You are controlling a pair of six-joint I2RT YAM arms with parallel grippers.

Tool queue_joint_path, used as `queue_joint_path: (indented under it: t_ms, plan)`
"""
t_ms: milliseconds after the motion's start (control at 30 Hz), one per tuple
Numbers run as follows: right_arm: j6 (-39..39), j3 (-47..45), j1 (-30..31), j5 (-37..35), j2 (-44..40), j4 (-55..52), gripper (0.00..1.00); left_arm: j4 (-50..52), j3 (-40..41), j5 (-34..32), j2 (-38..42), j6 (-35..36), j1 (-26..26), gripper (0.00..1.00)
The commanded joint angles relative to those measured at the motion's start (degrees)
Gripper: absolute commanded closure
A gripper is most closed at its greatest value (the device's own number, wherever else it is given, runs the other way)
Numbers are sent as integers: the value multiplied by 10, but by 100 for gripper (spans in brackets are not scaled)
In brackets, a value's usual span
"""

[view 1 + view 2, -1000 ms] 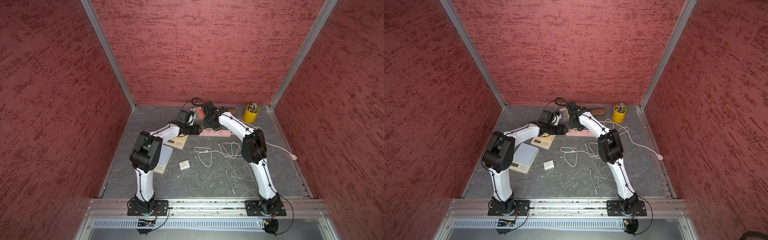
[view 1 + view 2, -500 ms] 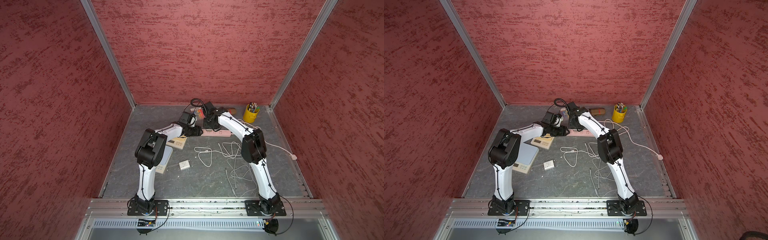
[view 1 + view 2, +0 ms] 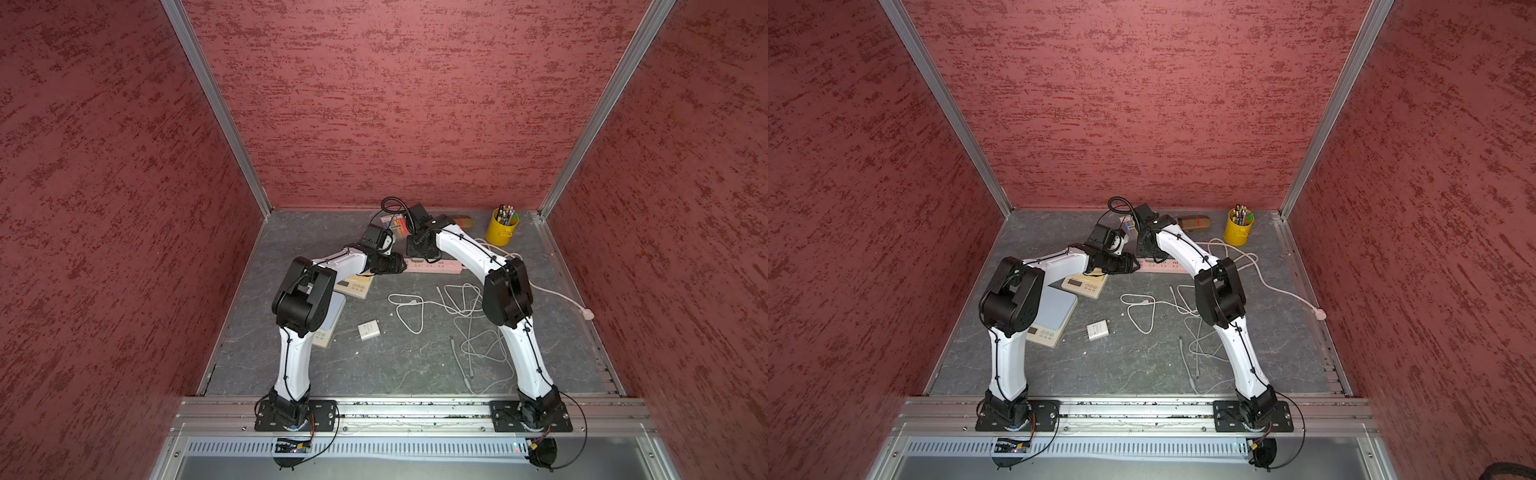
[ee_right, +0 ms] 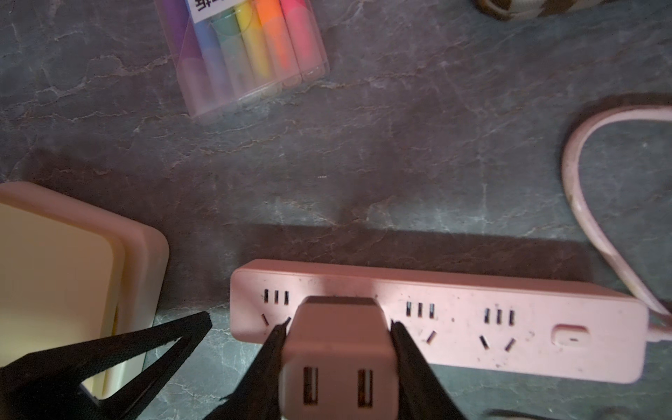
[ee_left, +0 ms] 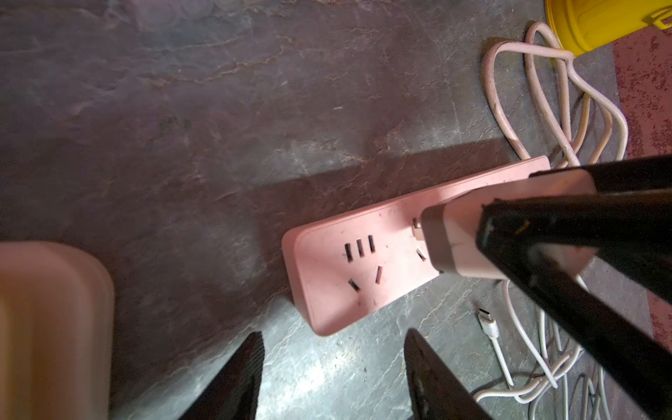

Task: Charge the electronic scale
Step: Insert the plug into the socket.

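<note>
The right jaws clamp the pink two-port USB charger block [image 4: 338,338] by its sides. Its prongs meet the second socket of the long pink power strip [image 4: 491,338], seemingly not fully seated, so the push goes straight down, across the strip's long axis. The left jaws stand open and empty, just off the strip's free end. The cream electronic scale [image 4: 54,283] lies on the grey surface [image 4: 363,163] beside that end.

We are viewing a grey, veined tabletop [image 3: 374,365]. It is carrying a pink power strip [image 3: 449,267] toward the rear, a larger scale [image 3: 1059,316] and a smaller scale [image 3: 1084,284] at the left, and a white charger block [image 3: 368,331] and loose white cables [image 5: 489,323] in the middle. A yellow pencil cup [image 3: 502,232], a highlighter pack [image 4: 247,54] and a brown case [image 3: 1192,223] are lying along the back.
</note>
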State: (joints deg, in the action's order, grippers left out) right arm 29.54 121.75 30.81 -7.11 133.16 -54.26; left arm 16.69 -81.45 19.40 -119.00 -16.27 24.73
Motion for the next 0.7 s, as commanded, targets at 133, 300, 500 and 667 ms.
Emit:
queue_joint_path:
  t_ms: [133,300,500,667]
  plan:
    - [1,-19,3,-63,8,-41,100,6,-12,1,-21,-3,1,39]
    - [3,-20,3,-76,12,-34,100,9,-14,4,-25,-3,1,40]
    - [3,-19,7,-44,23,-18,100,10,-16,6,-27,-2,1,41]
    - [3,-20,17,-25,37,-21,100,12,-17,8,-28,-4,0,42]
